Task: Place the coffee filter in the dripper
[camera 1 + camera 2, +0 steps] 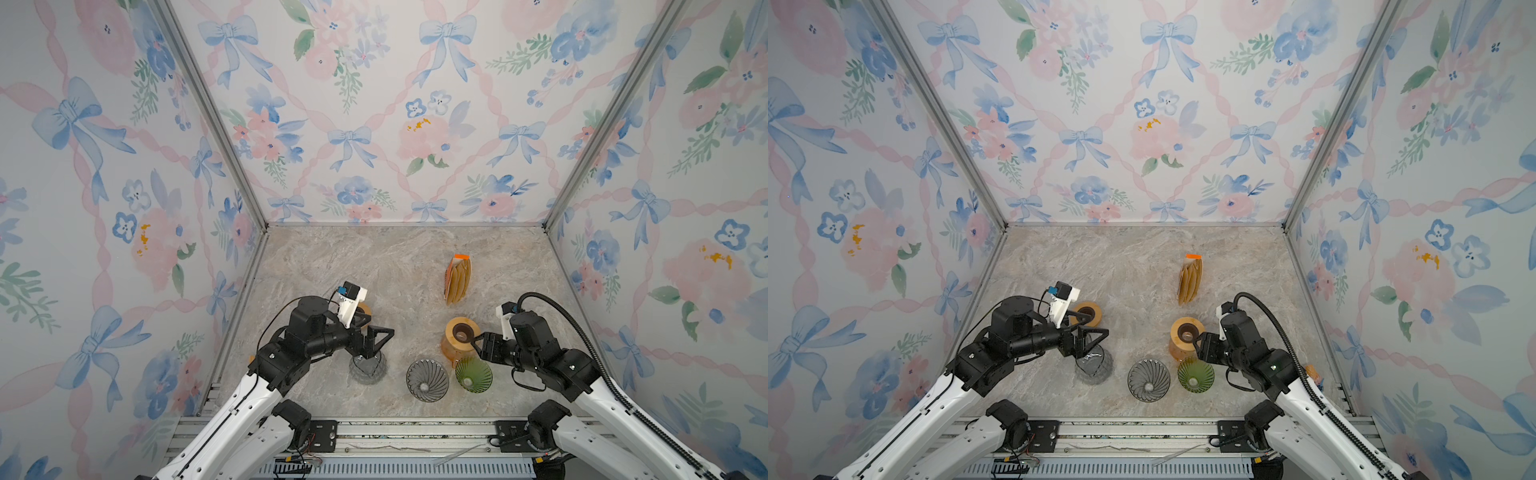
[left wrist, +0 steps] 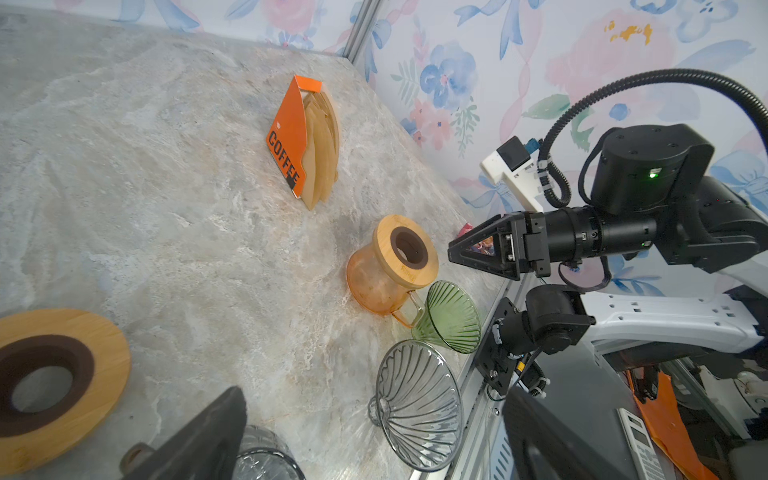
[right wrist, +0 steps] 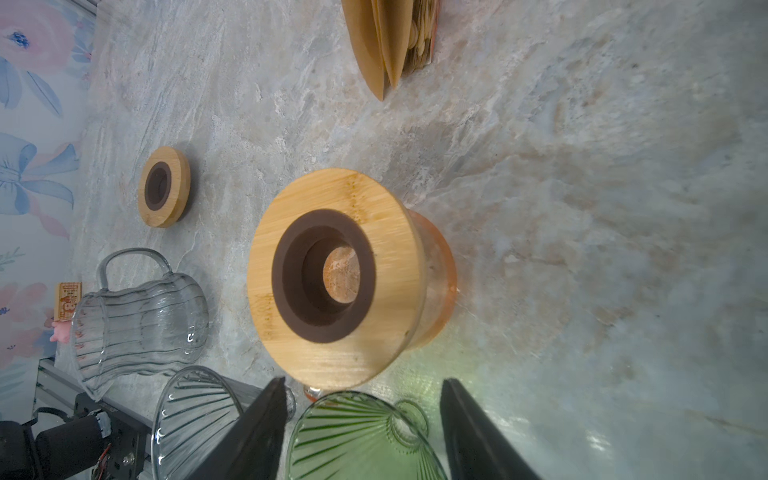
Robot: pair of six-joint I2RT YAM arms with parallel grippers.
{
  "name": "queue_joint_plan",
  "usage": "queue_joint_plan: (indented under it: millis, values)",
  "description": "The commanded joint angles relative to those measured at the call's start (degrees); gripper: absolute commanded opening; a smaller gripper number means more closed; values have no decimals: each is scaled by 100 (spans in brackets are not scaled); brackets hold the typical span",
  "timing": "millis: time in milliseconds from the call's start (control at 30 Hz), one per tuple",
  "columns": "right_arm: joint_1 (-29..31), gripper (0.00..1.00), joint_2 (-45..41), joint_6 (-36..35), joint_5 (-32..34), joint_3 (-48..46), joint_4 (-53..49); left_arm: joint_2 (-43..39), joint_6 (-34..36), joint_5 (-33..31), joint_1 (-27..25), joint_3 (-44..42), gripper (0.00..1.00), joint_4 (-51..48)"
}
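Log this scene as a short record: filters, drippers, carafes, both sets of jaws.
coffee filters: upright in orange pack, at the back
clear dripper: near front, no filter
green dripper: beside it, no filter
orange carafe: wooden collar on, behind green dripper
left gripper: jaws open, above clear carafe
right gripper: jaws apart, empty, near orange carafe

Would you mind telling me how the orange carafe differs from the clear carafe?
The orange carafe is amber-tinted; the clear carafe is colourless, ribbed glass. The orange carafe wears a wooden ring on its mouth; the clear carafe's mouth is bare, a second wooden ring lying apart on the table. Both stand upright and have a handle.
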Motion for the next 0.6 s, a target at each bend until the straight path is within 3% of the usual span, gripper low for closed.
queue_joint_plan:
  millis: [0, 267, 567]
  values:
    - [73, 63, -177, 56, 128, 174, -760, -4, -383, -513, -405, -153, 98, 302]
    - [73, 64, -743, 146, -283, 89, -1327, 154, -1235, -1653, -1426, -642, 98, 1418]
    - [65, 62, -493, 282, -284, 59, -1327, 787, -1652, -2679, -2423, -617, 98, 2278]
